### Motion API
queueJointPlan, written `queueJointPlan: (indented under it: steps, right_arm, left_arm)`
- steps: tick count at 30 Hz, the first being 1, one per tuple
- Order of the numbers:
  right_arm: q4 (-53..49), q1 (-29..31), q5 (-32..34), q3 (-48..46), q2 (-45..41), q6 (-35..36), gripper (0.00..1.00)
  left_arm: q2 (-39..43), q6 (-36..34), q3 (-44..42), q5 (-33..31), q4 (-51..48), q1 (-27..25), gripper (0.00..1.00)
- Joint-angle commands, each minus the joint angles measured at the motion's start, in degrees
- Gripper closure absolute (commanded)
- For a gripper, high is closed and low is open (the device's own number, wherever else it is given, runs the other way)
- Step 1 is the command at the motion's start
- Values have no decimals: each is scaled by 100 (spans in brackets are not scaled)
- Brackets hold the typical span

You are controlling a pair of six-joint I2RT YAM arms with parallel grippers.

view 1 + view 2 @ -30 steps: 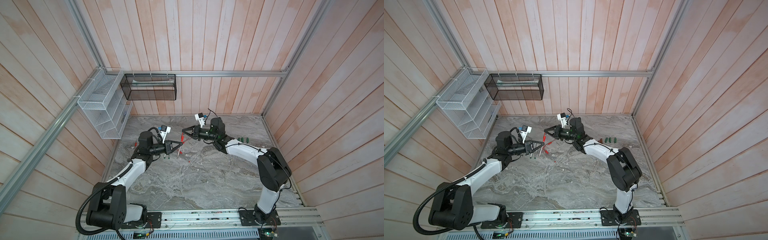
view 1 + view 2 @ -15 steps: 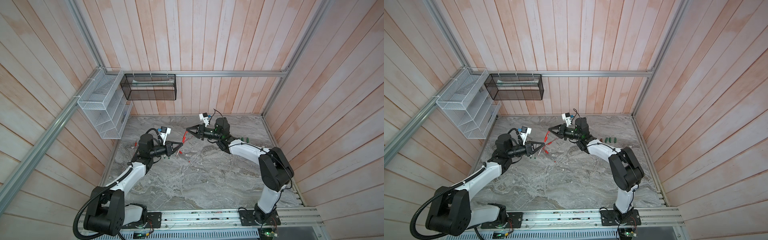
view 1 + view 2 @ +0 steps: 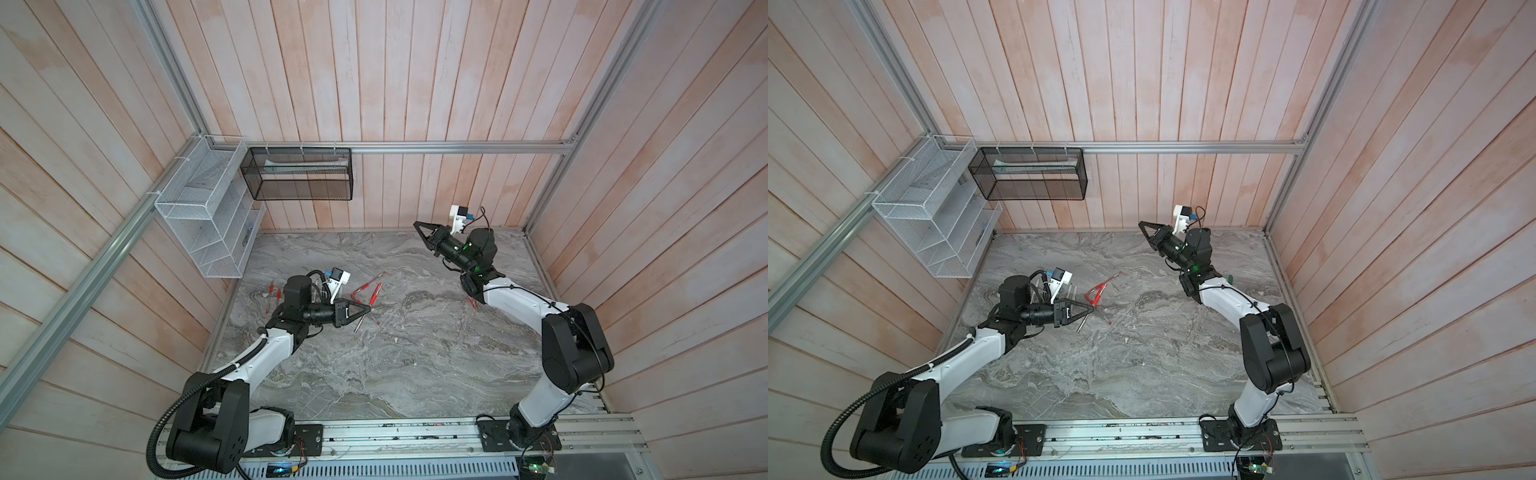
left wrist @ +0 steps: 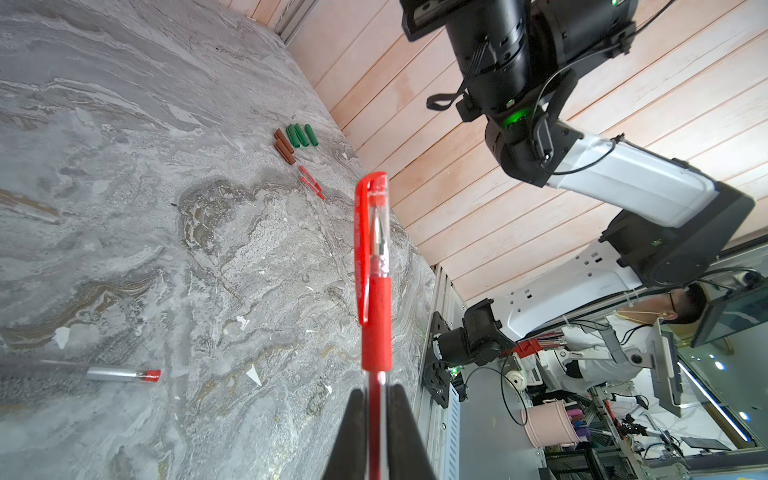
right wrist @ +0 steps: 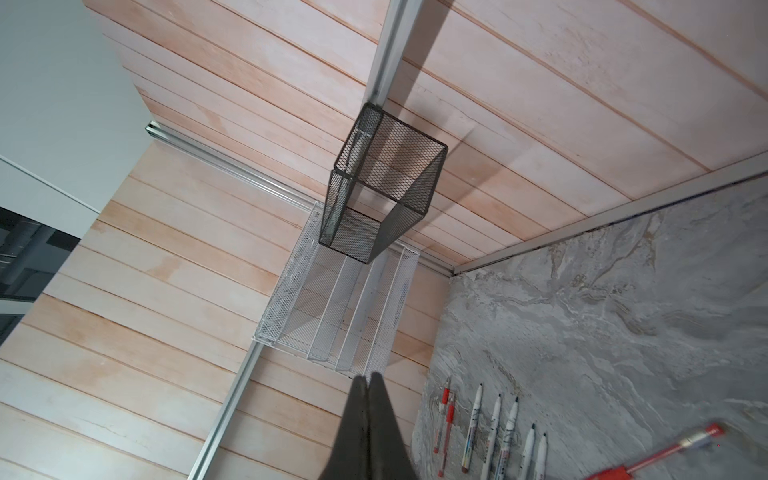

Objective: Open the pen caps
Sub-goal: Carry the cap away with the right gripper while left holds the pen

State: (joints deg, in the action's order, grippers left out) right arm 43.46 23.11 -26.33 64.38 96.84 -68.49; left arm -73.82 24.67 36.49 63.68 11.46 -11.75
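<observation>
Clear red-clipped plastic cap is on the red gel pen. The left tool is clamped on the pen's barrel, held above the grey marble desk. Loose chunky green caps, brown caps and thin red caps lie close together near the desk's wall edge. Right tool is pinched together, empty, off the desk, pointing toward the black mesh basket.

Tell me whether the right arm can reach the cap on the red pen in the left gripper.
Probably yes: open space lies between it and the cap. But the right gripper is shut and points away, so it must turn and open.
</observation>
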Motion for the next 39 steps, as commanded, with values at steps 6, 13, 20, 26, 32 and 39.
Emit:
queueJointPlan:
  steps: [6,13,20,26,32,39]
  right_arm:
    - [-473,383,-125,-135,-305,686,92]
    - [-141,1345,-42,-574,-61,576,66]
    - [-31,1822,-57,-532,292,509,67]
    - [-82,1845,-57,-482,380,512,78]
    - [76,1920,-202,-430,538,364,80]
    - [128,1928,-219,-468,557,310,88]
  left_arm:
    - [26,232,130,131,327,340,100]
    - [-2,568,278,186,503,507,100]
    - [-80,687,267,228,664,504,100]
    - [-79,647,295,246,575,499,100]
    - [-106,621,302,236,540,485,100]
    - [-133,550,346,207,444,473,100]
